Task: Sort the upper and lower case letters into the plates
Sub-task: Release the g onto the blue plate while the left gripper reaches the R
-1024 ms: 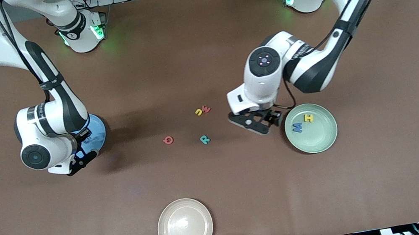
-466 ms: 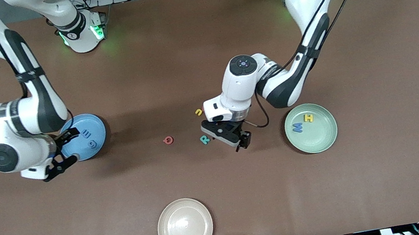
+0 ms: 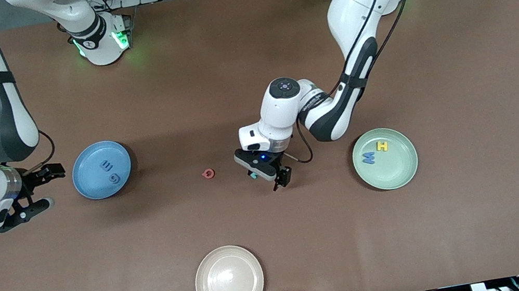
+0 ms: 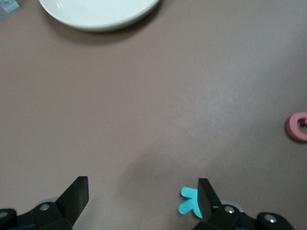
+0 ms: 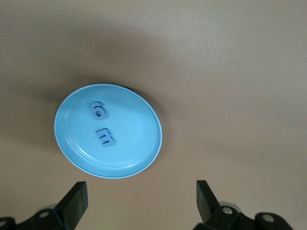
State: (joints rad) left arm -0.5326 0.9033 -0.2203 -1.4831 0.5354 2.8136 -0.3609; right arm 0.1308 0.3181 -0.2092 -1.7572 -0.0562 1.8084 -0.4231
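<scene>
My left gripper is open and low over the middle of the table. In the left wrist view a teal letter lies between its jaws, close against one finger. A red letter lies on the table toward the right arm's end, also in the left wrist view. The pale green plate holds a blue M and a yellow H. The blue plate holds two blue letters. My right gripper is open and empty beside the blue plate.
A cream-white plate sits near the table's front edge, also in the left wrist view. The left arm's wrist covers the spot where a yellow and a red letter lay.
My left gripper moved from beside the green plate to over the teal letter and came lower. My right gripper drew away from the blue plate, uncovering its two letters.
</scene>
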